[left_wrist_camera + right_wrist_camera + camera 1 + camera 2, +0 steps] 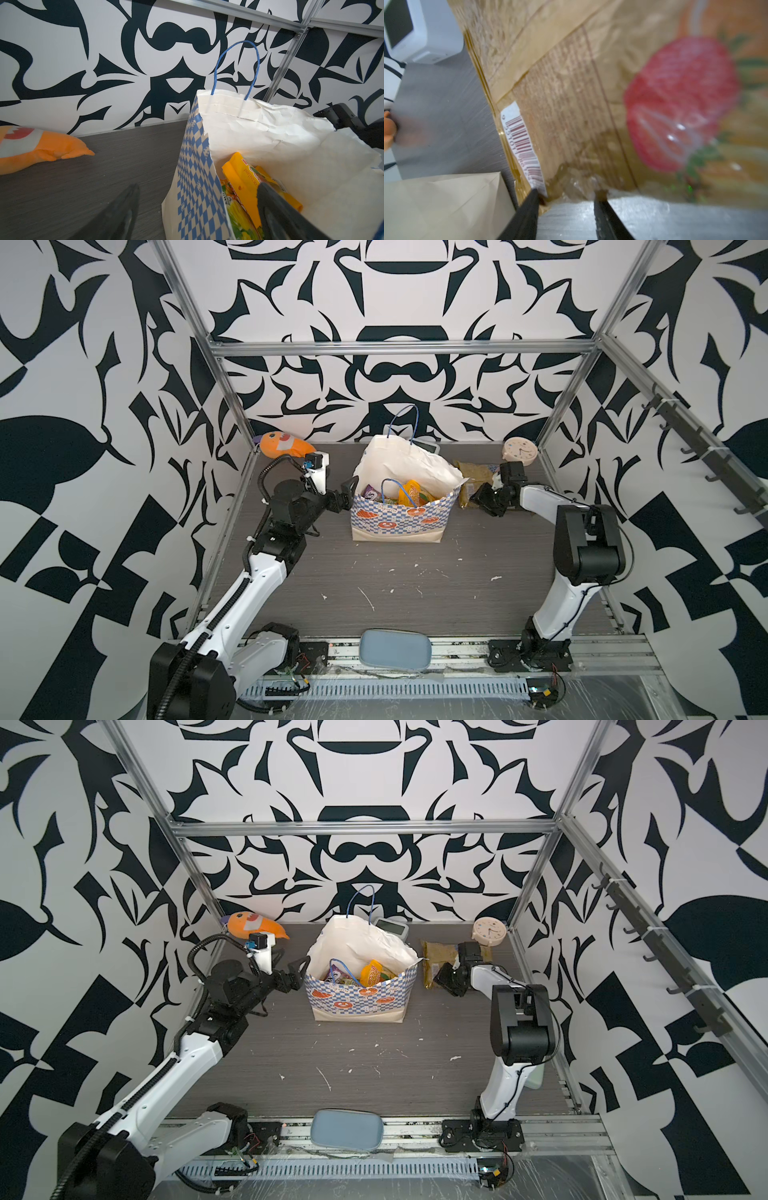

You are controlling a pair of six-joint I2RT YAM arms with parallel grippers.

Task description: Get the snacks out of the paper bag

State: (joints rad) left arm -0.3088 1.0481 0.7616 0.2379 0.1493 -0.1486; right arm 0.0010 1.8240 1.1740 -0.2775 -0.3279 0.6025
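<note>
**Left arm** point(257, 576) and **right arm** point(559, 605): white moulded links dotted with small dark screws, joined by blocky black joint housings point(590, 547). A black corrugated cable conduit point(210, 624), bound with white zip ties point(249, 538), follows the left arm. Black base plates point(528, 653) carry loose red and black wires point(555, 680). The left gripper point(348, 494) is black with tapered fingers point(276, 209). A small black camera point(316, 459) is mounted on a white bracket point(318, 479).

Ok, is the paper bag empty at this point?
No, in a top view a yellow-orange packet and a purple packet sit inside the open paper bag.
</note>
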